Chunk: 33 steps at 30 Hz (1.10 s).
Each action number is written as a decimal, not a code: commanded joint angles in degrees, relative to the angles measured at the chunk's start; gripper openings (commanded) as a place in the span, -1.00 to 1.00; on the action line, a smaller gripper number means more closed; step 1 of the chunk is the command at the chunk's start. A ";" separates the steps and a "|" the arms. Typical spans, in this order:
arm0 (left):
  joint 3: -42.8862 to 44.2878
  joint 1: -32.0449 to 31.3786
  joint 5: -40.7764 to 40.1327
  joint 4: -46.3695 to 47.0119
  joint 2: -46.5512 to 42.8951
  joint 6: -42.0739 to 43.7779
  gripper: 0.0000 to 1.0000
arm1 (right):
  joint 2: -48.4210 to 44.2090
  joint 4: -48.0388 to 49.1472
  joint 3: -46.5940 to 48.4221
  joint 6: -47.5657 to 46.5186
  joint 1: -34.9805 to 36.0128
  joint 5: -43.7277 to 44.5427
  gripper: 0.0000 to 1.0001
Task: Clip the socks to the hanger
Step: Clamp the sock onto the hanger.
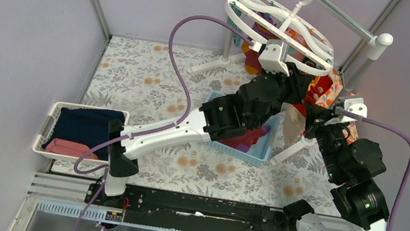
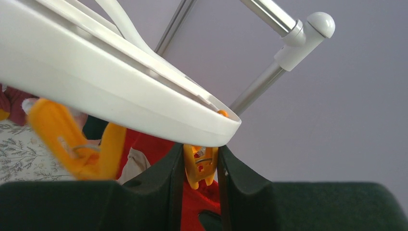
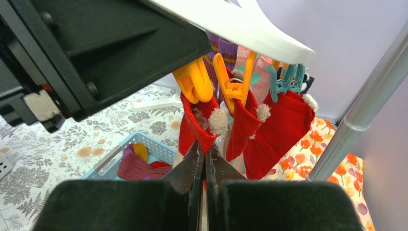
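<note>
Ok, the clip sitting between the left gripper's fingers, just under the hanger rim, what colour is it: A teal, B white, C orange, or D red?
C: the left wrist view shows the left gripper with a finger on each side of an orange clip hanging below the rim of the white hanger.

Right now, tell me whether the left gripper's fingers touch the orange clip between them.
Touching. Left wrist view: the orange clip sits wedged between the left gripper's fingers, no gap either side.
</note>
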 commanded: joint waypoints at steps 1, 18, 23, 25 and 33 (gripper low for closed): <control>-0.27 0.75 -0.93 -0.19 -2.92 0.36 -0.76 | -0.05 2.62 2.15 -0.95 0.52 0.98 -1.00; -0.76 0.84 -0.16 -0.80 -2.77 -0.57 -0.77 | -0.39 3.79 1.83 -1.82 0.48 0.49 -1.00; -0.96 0.84 -0.05 -1.24 -2.93 -0.94 -0.77 | 0.30 4.03 1.88 -1.67 0.52 0.15 -1.00; -1.17 0.84 -0.22 -1.30 -3.11 -0.83 -0.77 | 0.43 3.92 1.96 -1.71 0.53 0.51 -1.00; -1.46 0.93 -0.57 -1.20 -3.91 -0.33 -0.77 | -0.48 2.74 1.49 -2.17 0.53 2.56 -1.00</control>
